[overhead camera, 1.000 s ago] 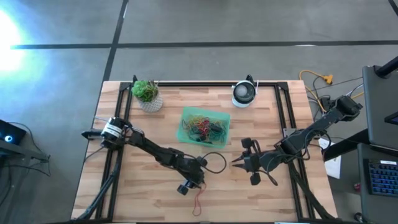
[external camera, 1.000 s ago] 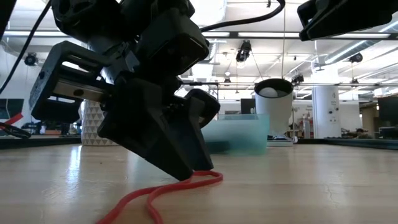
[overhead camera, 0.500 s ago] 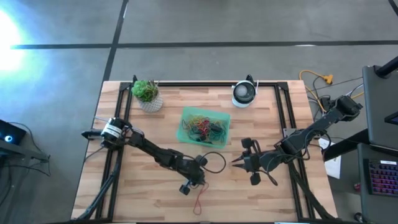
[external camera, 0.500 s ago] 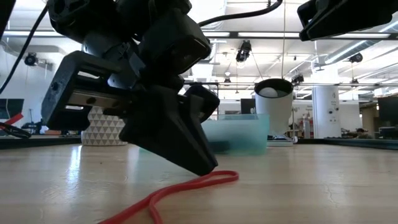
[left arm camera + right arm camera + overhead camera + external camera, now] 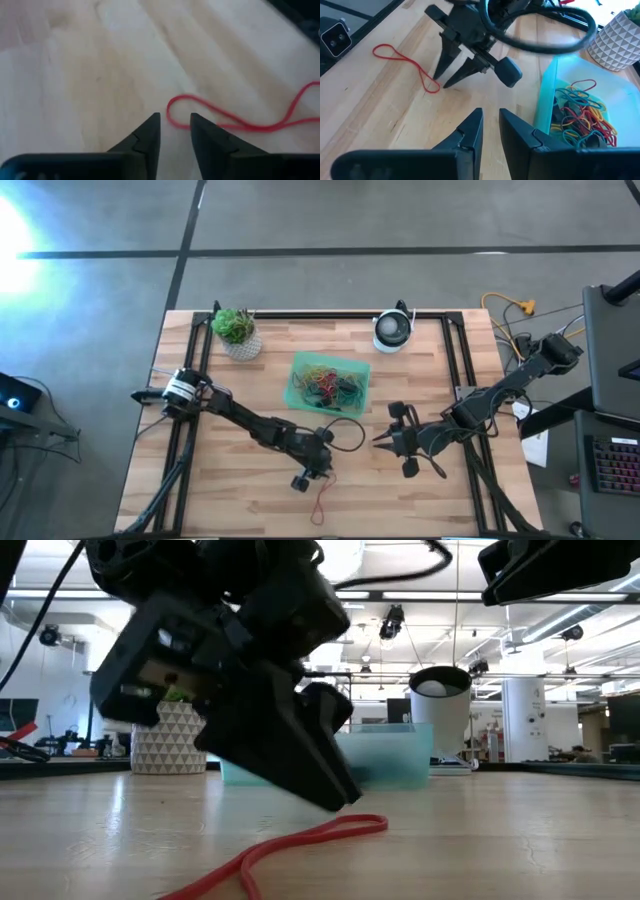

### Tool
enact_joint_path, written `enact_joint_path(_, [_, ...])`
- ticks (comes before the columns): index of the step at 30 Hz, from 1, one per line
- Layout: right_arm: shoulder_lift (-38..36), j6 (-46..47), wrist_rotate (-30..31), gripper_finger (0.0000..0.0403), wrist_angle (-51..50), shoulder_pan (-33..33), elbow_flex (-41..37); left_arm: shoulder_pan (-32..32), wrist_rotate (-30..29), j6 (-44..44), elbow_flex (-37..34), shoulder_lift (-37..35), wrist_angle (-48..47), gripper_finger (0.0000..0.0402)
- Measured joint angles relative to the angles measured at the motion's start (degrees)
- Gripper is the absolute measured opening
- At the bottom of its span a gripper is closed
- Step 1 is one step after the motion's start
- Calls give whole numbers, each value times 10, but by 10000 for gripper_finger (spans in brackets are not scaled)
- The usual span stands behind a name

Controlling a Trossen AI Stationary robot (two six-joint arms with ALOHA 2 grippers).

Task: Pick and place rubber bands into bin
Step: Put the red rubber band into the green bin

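On table: one red rubber band (image 5: 320, 502) loose | left gripper (image 5: 314, 477) jaws narrowly apart, empty | bin (image 5: 362, 372): many bands

High view: my camera looks straight down, far off, whole table (image 5: 400, 480) in frame. Low view: at tabletop height, level across into the room, left gripper (image 5: 345, 798) very close. Left wrist view: close, tilted down at the wood past its fingers. Right wrist view faces the left arm. All four share the red rubber band (image 5: 290, 845).
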Motion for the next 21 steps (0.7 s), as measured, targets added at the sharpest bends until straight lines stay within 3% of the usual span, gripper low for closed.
enact_joint_path(8, [0, -2, 0, 57, -1, 0, 0, -2, 35, 0, 2, -2, 30, 118])
enact_joint_path(21, [-1, 0, 0, 57, -1, 0, 0, -4, 56, 1, 22, 51, 45, 118])
